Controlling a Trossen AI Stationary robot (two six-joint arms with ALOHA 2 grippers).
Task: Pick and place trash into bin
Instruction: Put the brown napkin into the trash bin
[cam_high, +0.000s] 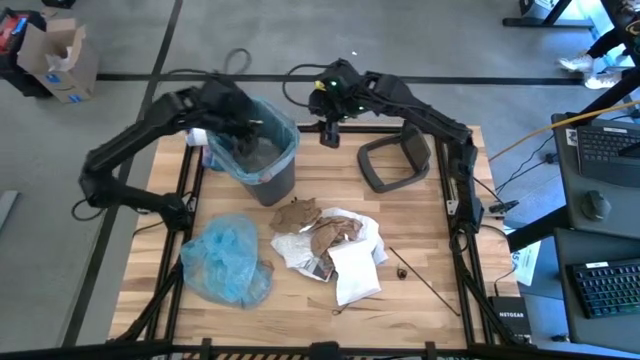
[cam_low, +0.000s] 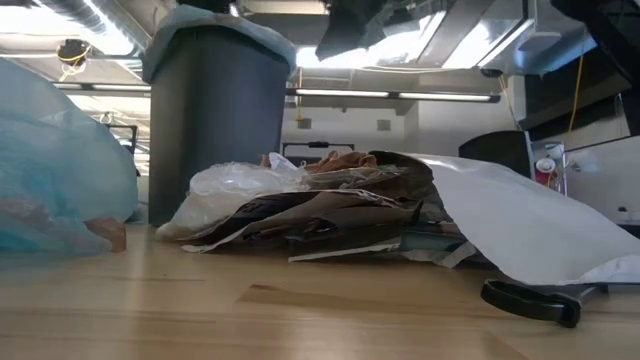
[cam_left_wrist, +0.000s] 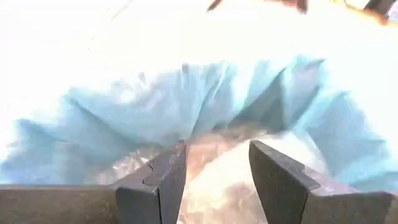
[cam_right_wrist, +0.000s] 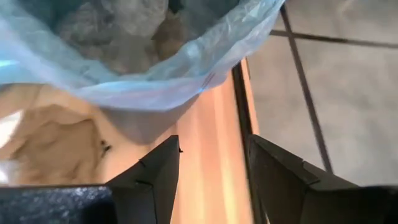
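The dark grey bin (cam_high: 268, 160) with a light blue liner (cam_left_wrist: 186, 106) stands at the table's far left; crumpled trash lies inside it (cam_right_wrist: 124, 28). My left gripper (cam_high: 248, 128) hangs over the bin's mouth, open and empty (cam_left_wrist: 214, 149). My right gripper (cam_high: 330, 135) is open and empty (cam_right_wrist: 214, 143) above the table's far edge, just right of the bin. The trash pile (cam_high: 325, 245) of brown paper, white mailers and clear wrap lies mid-table and also shows in the low view (cam_low: 330, 210). Thin dark sticks (cam_high: 425, 280) lie to its right.
The grey lid (cam_high: 395, 160) lies on the table's far right. A crumpled light blue bag (cam_high: 228, 260) lies at the near left. A cardboard box (cam_high: 60, 60) stands on the floor beyond the table's left.
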